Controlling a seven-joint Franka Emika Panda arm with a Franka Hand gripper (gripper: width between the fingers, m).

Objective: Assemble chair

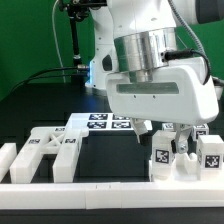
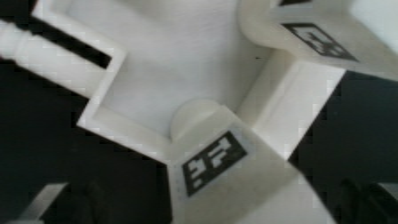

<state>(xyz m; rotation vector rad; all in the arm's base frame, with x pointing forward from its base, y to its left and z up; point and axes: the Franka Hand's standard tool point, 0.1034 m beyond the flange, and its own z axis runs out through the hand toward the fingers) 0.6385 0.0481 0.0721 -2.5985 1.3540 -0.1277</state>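
Note:
The chair's white blocky parts lie along the table's front. A group of tagged pieces (image 1: 185, 155) stands at the exterior view's right. A ladder-like part (image 1: 50, 152) lies at the left. My gripper (image 1: 172, 135) hangs low over the right group, its fingers visible among the pieces. The wrist view is very close: a white bar with a tag (image 2: 217, 155) runs down between the jaws. It lies over a wide white slab (image 2: 169, 70), and another tagged block (image 2: 317, 40) sits beside it. The fingers are dark and blurred, so I cannot tell if they touch the bar.
The marker board (image 1: 105, 122) lies flat behind the parts. A long plain white rail (image 1: 100, 190) runs along the front edge, with a short rail piece (image 1: 6, 158) at the exterior view's left. A black post (image 1: 76, 40) stands at the back.

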